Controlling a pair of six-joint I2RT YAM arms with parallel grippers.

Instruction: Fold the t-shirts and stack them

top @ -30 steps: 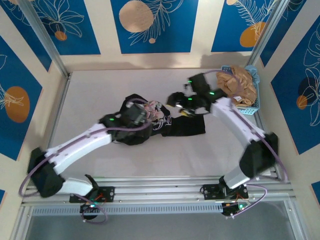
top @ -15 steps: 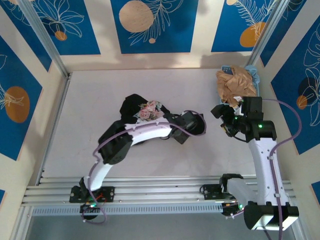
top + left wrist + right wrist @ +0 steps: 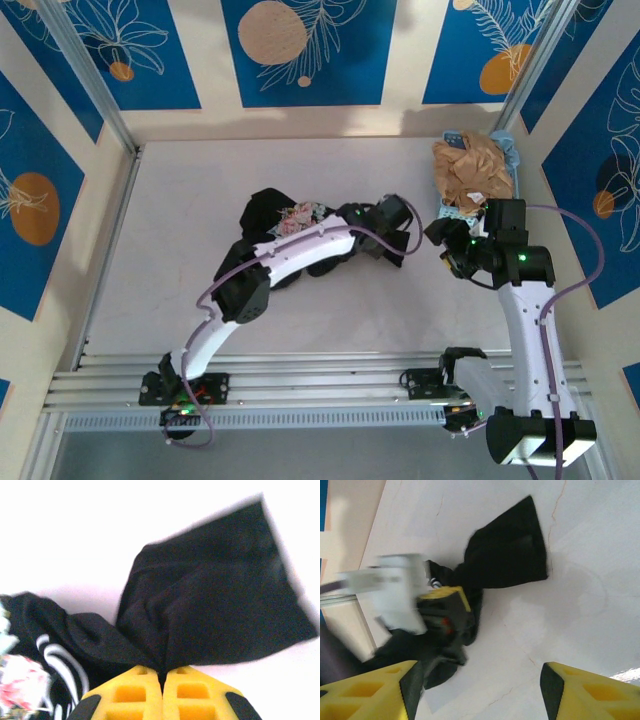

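Black cloth pinched. The left arm reaches from lower left across frame centre with its elbow bent, and the left gripper (image 3: pixel 388 232) sits centre-right. Its yellow fingers (image 3: pixel 135 695) are pressed together on a bunched fold of the black t-shirt (image 3: pixel 210 605). The cloth fans out above them, rose print at lower left. The right arm stands at the right. The right gripper (image 3: pixel 480 680) is spread wide over the table (image 3: pixel 570 580), holding nothing. The tan t-shirt (image 3: pixel 470 170) is heaped in the blue basket (image 3: pixel 513 165), upper right.
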